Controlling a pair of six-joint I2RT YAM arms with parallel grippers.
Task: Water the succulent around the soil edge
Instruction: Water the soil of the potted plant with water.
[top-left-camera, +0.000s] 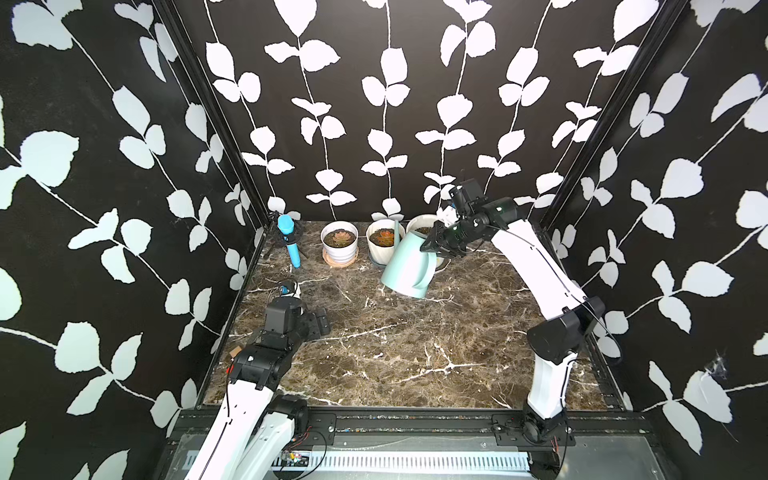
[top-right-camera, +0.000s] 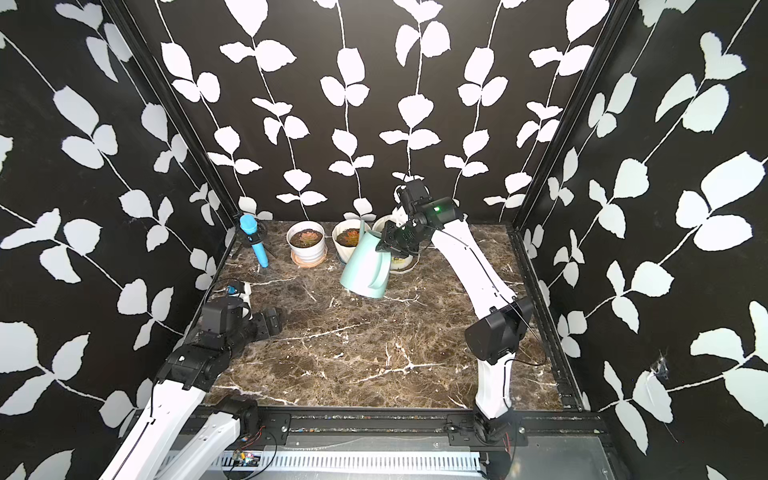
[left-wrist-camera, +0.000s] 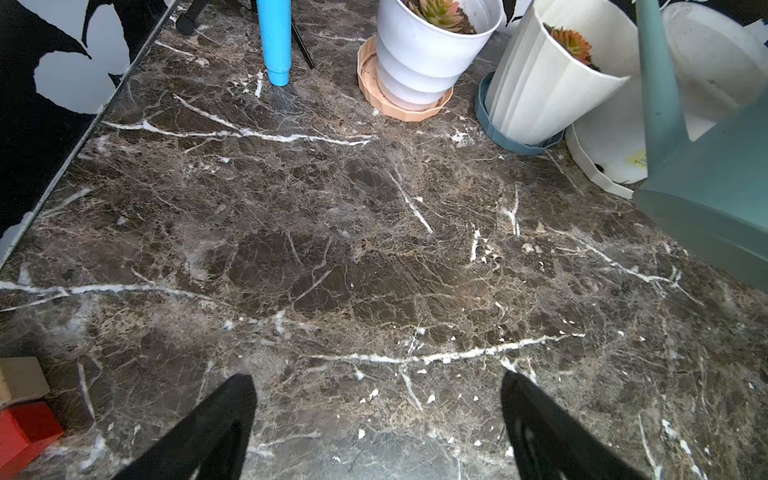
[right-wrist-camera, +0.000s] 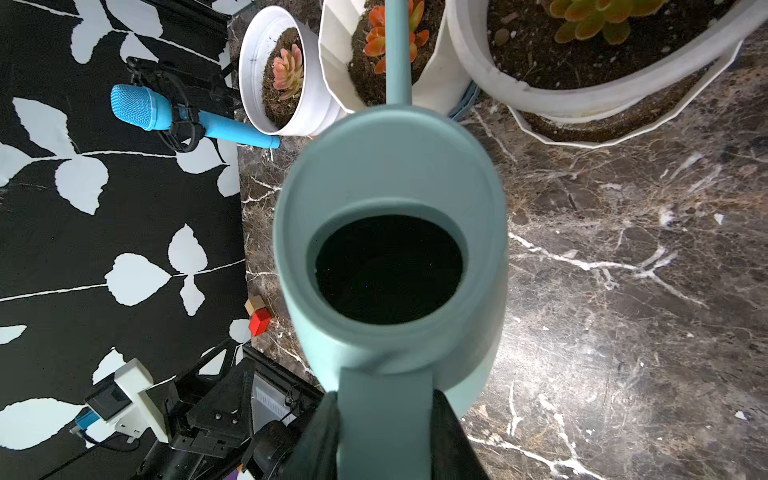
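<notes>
watering can (top-left-camera: 409, 266) in front of the middle pot (top-left-camera: 375, 250), microphone (top-left-camera: 292, 247) far left.

brown marble tabletop (top-left-camera: 415, 353) centre and front open. back edge blocked: blue microphone on stand (top-left-camera: 289, 241), white pot on peach saucer (top-left-camera: 340, 249), mint plastic watering can (top-left-camera: 409, 270) tilted in front of white fluted pot (top-left-camera: 376, 251).

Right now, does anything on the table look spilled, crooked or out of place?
Nothing looks spilled. The watering can is tilted, but the right hand holds it by the handle. The blue microphone beside the white pot doesn't seem out of place.
</notes>
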